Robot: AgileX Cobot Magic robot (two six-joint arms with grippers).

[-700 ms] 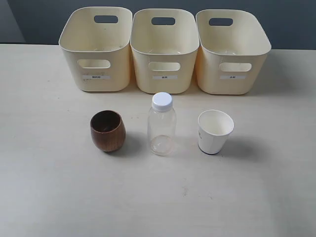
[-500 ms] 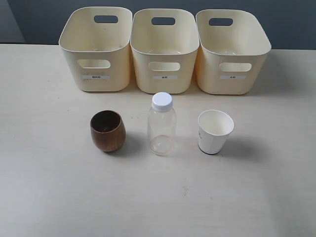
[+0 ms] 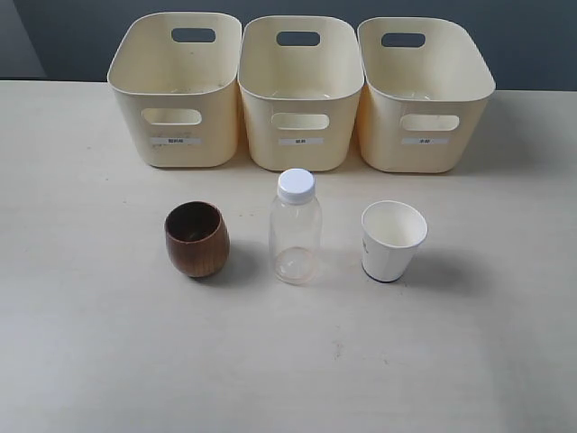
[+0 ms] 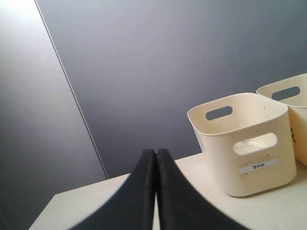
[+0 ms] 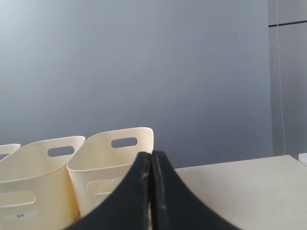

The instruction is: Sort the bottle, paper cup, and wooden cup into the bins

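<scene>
Mid-frame, wooden cup [image 3: 196, 238], bottle [image 3: 296, 227], paper cup [image 3: 392, 240] stand below the bins [image 3: 300, 90]. Left gripper [image 4: 155, 154] and right gripper [image 5: 151, 156] pressed closed, empty; open wide, grab low

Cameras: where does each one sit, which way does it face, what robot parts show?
Exterior: above the table's near side, looking down at the wooden cup, bottle, paper cup and bins; no robot parts.
Left wrist: low, facing the leftmost bin; left gripper jaws shut.
Right wrist: low, facing the rightmost bin; right gripper jaws shut.
Shared: the bins.
</scene>
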